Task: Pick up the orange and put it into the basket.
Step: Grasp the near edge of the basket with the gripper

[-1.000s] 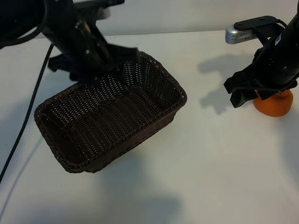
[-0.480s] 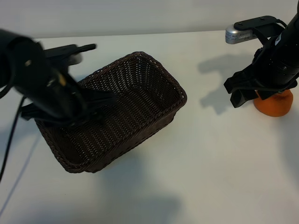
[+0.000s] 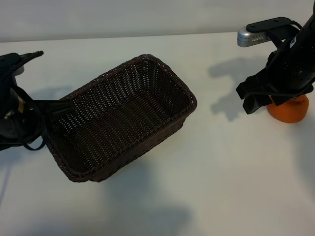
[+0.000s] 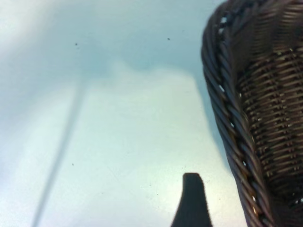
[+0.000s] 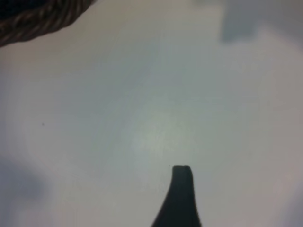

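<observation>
The dark-brown wicker basket (image 3: 123,115) stands on the white table left of centre; its braided rim also shows in the left wrist view (image 4: 227,118) and the right wrist view (image 5: 42,19). The orange (image 3: 291,110) sits on the table at the far right, its top hidden by the right arm. My right gripper (image 3: 250,97) hangs just left of the orange, open and empty; one finger (image 5: 181,194) shows over bare table. My left gripper (image 3: 60,109) is well above the table at the basket's left end, open, one finger (image 4: 191,201) beside the rim.
The white table (image 3: 211,177) is bare in front of the basket and between basket and orange. A silver-grey camera housing (image 3: 253,33) juts out from the right arm. The left arm's body (image 3: 15,123) fills the far left edge.
The left arm has swung from above the basket's back edge leftward to the basket's left end. The right arm, orange and basket have not moved.
</observation>
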`<act>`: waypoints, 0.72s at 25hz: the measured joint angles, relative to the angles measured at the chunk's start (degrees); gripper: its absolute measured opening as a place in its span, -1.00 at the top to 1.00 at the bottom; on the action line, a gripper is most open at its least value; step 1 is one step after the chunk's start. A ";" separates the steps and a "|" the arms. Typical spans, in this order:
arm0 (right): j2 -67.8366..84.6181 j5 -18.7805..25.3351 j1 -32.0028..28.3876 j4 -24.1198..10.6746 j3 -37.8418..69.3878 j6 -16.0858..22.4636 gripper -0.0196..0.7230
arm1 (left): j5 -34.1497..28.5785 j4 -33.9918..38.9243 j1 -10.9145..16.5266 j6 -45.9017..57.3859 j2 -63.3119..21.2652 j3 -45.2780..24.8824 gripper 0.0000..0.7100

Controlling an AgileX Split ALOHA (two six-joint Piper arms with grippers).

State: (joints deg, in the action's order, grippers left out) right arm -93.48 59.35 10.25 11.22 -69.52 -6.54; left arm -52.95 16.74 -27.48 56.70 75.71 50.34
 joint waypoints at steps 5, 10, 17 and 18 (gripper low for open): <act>0.00 0.00 0.00 0.20 0.00 0.00 -0.66 | 2.12 0.12 1.86 5.19 0.00 0.00 -0.59; 0.00 0.00 0.00 0.32 0.00 -0.05 -0.66 | 2.60 -0.17 2.21 6.47 0.00 0.00 -0.59; 0.00 0.00 0.00 0.37 0.00 -0.05 -0.66 | 3.70 -0.60 2.21 7.73 0.98 -0.78 -0.59; 0.00 0.00 0.00 0.37 0.00 -0.05 -0.66 | 4.38 -0.96 2.21 8.04 1.58 -1.44 -0.59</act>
State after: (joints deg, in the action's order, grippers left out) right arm -93.48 59.35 10.25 11.58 -69.52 -6.59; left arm -48.58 15.78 -25.28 64.74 77.28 48.91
